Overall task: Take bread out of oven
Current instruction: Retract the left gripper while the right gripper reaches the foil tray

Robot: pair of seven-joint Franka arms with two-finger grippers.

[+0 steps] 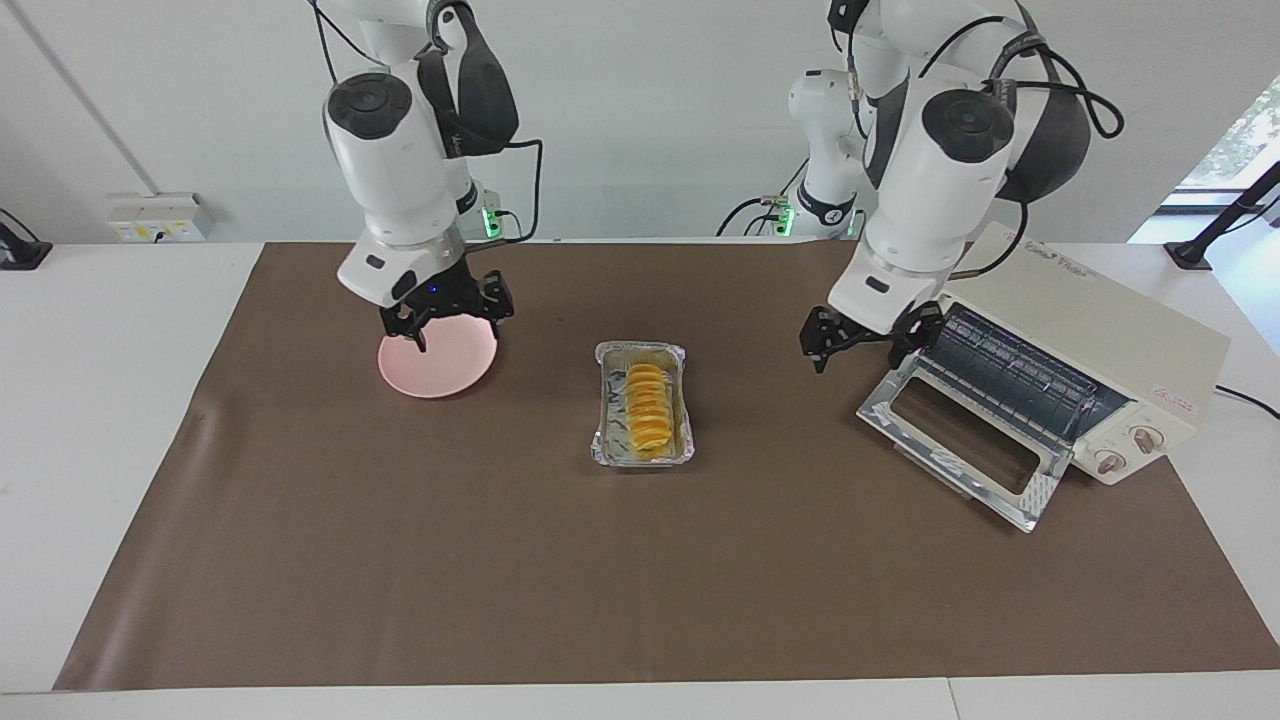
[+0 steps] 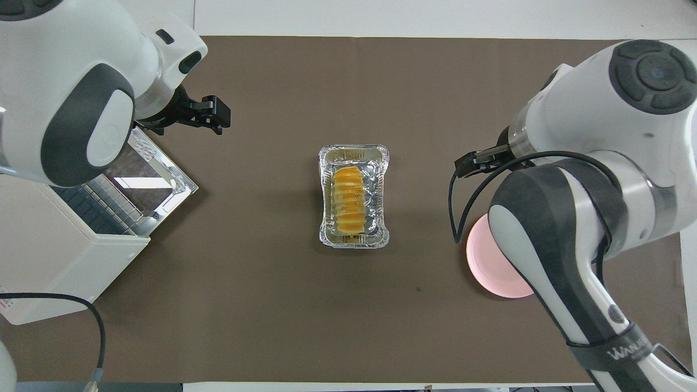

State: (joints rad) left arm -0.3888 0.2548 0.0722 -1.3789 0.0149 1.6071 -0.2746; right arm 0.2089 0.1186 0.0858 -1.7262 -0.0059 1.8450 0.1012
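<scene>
- Left gripper (image 1: 866, 343): we find it empty, fingers spread, up in the air beside the oven (image 1: 1075, 345), over the mat (image 1: 400, 560).
- Right gripper (image 1: 447, 318): we find it empty and spread too, over the mat beside the plate (image 1: 440, 375).
- Bread (image 1: 647, 405): we log it lying in the foil tray (image 1: 603, 440) mid-mat, between plate and oven, well apart from both grippers.
- Oven: we note its door (image 1: 960, 440) folded down and its rack bare, toward the left arm's end.
- Judgement: we reckon the bread is already out; the plate probably awaits it.
</scene>
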